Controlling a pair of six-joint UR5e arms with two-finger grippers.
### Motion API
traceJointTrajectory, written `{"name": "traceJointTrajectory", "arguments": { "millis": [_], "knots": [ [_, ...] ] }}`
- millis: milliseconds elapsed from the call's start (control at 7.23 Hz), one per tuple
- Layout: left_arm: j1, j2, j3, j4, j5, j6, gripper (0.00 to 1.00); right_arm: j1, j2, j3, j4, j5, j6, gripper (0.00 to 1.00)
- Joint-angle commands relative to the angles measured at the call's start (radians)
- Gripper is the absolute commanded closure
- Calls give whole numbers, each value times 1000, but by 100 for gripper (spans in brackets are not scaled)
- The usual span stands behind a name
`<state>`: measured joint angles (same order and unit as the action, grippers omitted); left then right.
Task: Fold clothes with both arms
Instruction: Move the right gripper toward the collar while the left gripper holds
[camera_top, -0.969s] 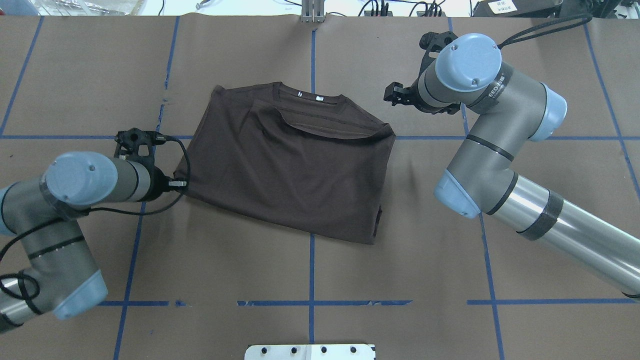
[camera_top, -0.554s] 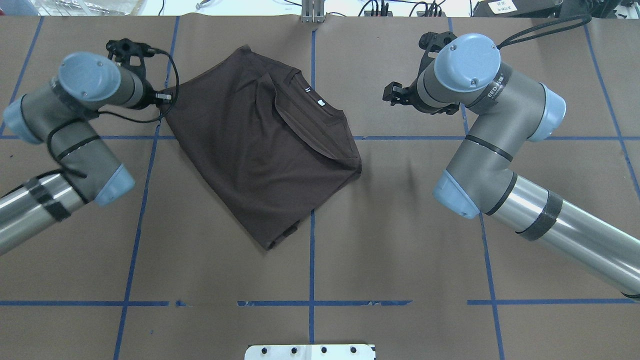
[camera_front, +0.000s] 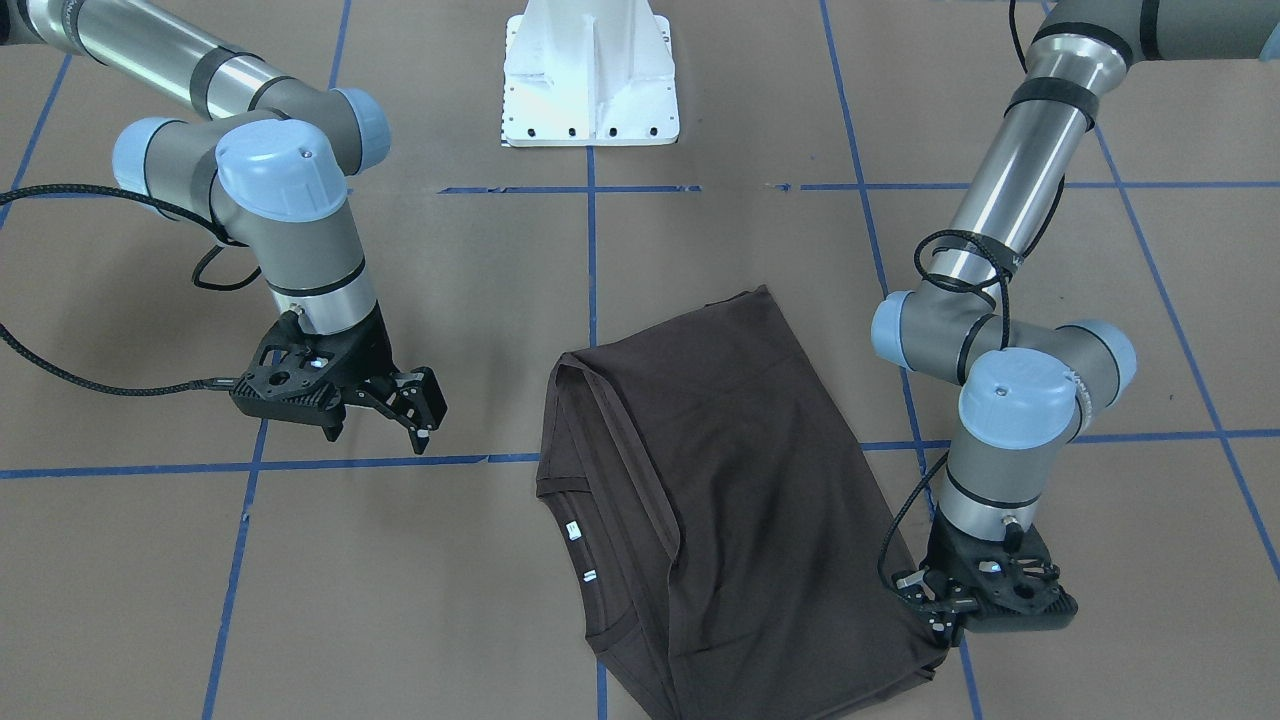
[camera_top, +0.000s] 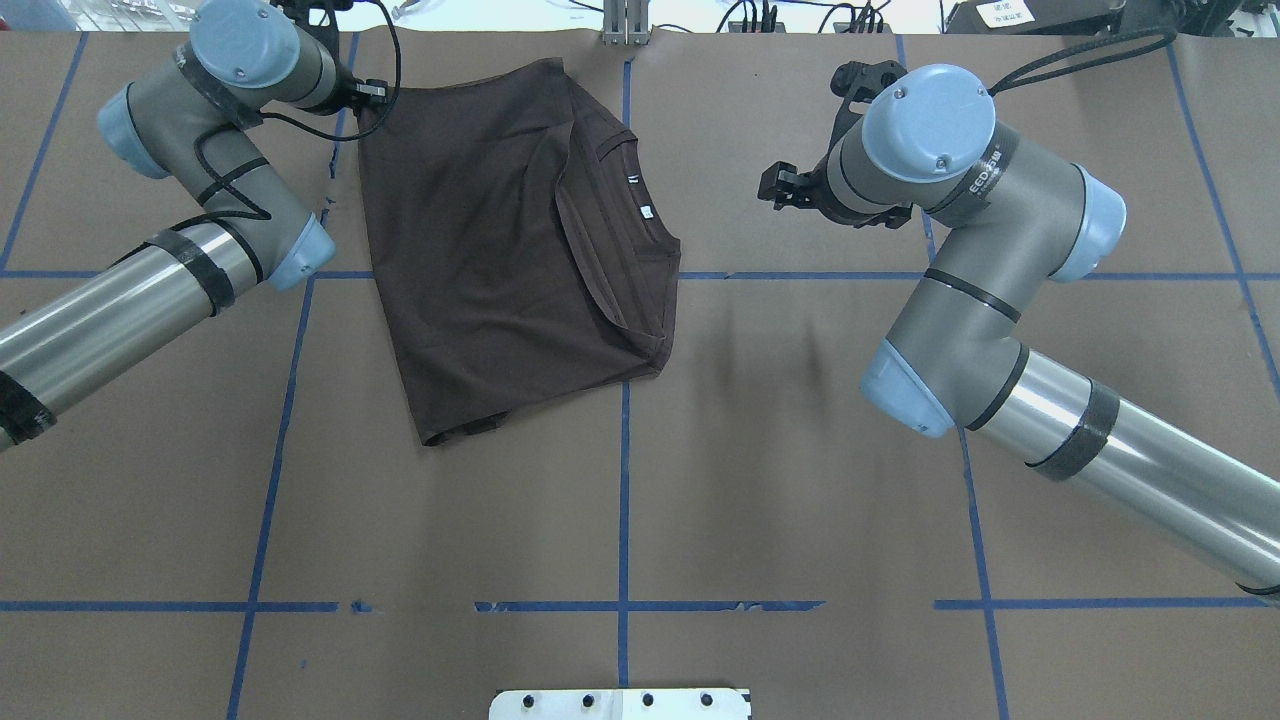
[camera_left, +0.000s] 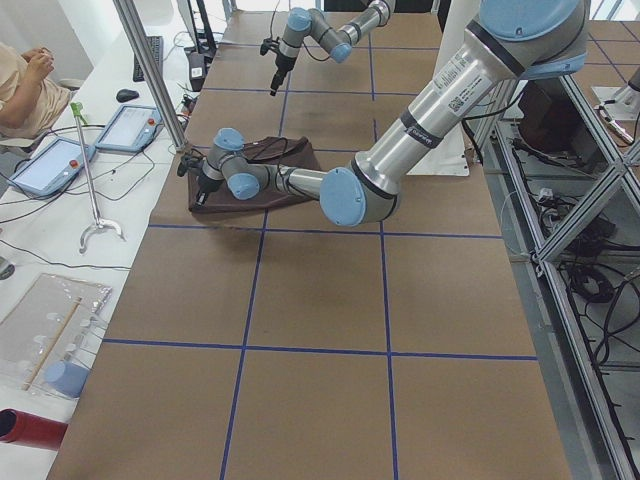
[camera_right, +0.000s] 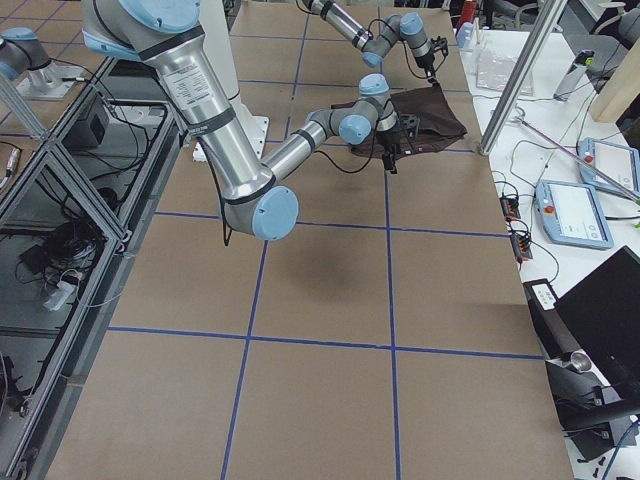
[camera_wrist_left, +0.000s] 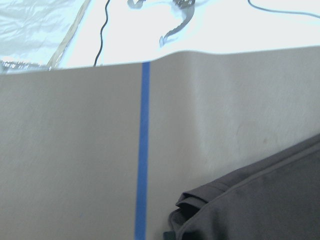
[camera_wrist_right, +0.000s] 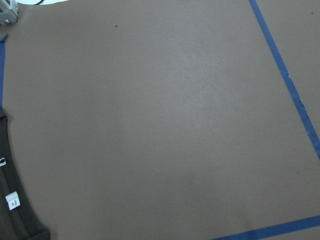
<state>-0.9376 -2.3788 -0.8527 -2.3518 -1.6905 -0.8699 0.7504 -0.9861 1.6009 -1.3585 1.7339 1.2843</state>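
The dark brown T-shirt (camera_top: 500, 250) lies folded on the far left of the table, with its collar (camera_top: 640, 215) and white neck tags facing right. My left gripper (camera_top: 368, 98) is shut on the shirt's far left corner, close to the table's far edge; it also shows in the front view (camera_front: 935, 625). The left wrist view shows that corner of the shirt (camera_wrist_left: 260, 200) on the paper. My right gripper (camera_top: 772, 188) hovers open and empty to the right of the shirt, apart from it (camera_front: 420, 412). The right wrist view shows only the collar edge (camera_wrist_right: 15, 220).
Brown paper with blue tape lines (camera_top: 622, 500) covers the table. The white base pedestal (camera_front: 590, 75) stands at the robot's side. Cables and clutter lie beyond the far edge (camera_top: 760, 15). An operator (camera_left: 25, 80) and tablets sit off that edge.
My left gripper has dragged the shirt's corner from the near left toward the far edge. The shirt has swung clockwise with it. The right arm has barely moved.
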Motion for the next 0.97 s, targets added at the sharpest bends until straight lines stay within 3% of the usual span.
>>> {"name": "traceJointTrajectory", "arguments": {
  "millis": [0, 138, 415, 692, 830],
  "knots": [
    [-41, 36, -34, -29, -18, 131, 0, -17, 59, -45, -2, -2, 85, 0],
    [-62, 86, -93, -32, -97, 181, 0, -40, 145, -118, -4, -29, 155, 1],
    [-63, 153, -198, -31, -109, 178, 0, -118, 239, -221, -2, -185, 205, 2],
    [-61, 154, -207, -31, -109, 172, 0, -157, 334, -361, -1, -227, 205, 4],
    [-59, 154, -212, -31, -109, 170, 0, -173, 333, -390, 51, -231, 205, 11]
  ]
}}
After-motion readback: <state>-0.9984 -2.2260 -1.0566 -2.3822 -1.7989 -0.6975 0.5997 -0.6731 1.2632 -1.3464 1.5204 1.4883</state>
